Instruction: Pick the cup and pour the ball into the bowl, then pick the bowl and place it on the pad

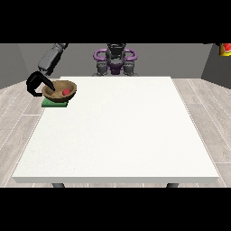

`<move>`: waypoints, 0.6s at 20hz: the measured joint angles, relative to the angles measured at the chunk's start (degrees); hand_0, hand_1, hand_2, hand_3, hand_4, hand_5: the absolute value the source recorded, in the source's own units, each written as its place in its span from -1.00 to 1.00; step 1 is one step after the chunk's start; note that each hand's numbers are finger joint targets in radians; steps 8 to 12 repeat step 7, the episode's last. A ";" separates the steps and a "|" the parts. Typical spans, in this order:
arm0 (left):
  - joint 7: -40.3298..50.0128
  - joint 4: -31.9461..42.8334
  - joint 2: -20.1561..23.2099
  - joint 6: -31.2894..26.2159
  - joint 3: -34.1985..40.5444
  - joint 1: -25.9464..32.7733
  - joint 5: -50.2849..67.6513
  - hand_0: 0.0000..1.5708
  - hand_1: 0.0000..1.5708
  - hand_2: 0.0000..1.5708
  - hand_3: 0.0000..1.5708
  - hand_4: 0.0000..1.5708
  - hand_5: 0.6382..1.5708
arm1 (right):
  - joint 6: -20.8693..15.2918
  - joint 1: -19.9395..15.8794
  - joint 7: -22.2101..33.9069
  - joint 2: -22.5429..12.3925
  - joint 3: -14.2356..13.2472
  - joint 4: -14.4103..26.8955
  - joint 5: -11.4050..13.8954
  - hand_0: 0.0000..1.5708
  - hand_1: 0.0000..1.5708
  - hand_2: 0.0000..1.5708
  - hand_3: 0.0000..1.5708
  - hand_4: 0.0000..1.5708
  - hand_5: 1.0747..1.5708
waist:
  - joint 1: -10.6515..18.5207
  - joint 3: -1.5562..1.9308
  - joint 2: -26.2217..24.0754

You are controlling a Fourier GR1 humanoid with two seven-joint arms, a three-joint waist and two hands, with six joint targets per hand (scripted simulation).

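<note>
Only the bowl [60, 89] on its pad [54, 103] blocks the table's [117, 135] far corner at view's left.

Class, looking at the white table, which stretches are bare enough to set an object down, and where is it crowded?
Bare: the white table from its middle to the right edge and the whole near edge. Crowded: the far left corner, where the brown wooden bowl holding a red ball sits on the green pad, with the black hand at its rim.

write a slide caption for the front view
Hand at the view's left holds the wooden bowl, red ball inside, on the green pad.
</note>
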 measured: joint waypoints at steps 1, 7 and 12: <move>0.32 -0.16 0.36 -0.34 0.03 -0.13 0.34 -1.00 -1.00 -1.00 -1.00 0.54 1.00 | 0.50 -0.16 0.22 -0.34 0.33 0.55 0.32 -1.00 -1.00 -1.00 -1.00 -1.00 0.34 | 0.33 0.00 0.17; 3.01 -2.87 -1.90 1.60 -1.78 0.46 0.77 -1.00 -1.00 -1.00 -1.00 0.52 1.00 | 3.51 -1.60 2.73 -2.96 2.01 2.42 1.90 -1.00 -1.00 -1.00 -1.00 -0.75 0.21 | -0.08 0.02 -3.19; 3.01 -2.87 -1.90 1.60 -1.78 0.46 0.77 -1.00 -1.00 -1.00 -1.00 0.52 1.00 | 3.51 -1.60 2.73 -2.96 2.01 2.42 1.90 -1.00 -1.00 -1.00 -1.00 -0.75 0.21 | -0.08 0.02 -3.19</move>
